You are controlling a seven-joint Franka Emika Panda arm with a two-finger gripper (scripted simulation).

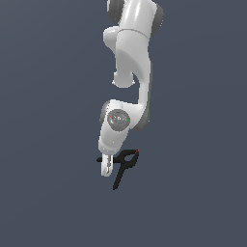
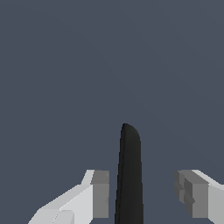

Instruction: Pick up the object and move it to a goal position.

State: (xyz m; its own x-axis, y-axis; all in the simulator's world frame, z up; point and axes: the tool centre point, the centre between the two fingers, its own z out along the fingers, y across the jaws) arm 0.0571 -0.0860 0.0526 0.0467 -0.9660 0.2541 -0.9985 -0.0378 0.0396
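Observation:
The object [image 1: 124, 163] is a small black spring clamp lying on the grey floor, with a tiny red tip [image 1: 137, 151] on the side of its looped head. One thin handle points toward the exterior view's lower edge. My white gripper [image 1: 107, 167] is lowered over the other handle, on the clamp's left in the exterior view. The wrist view shows that black handle [image 2: 129, 175] standing between my gripper's [image 2: 142, 189] two fingers. The jaws are open; the handle lies nearer one grey pad [image 2: 101, 192] than the other pad [image 2: 186, 192], with gaps on both sides.
A plain dark grey floor [image 1: 193, 193] surrounds the clamp on all sides. The white arm [image 1: 132, 58] rises above the gripper toward the exterior view's top edge.

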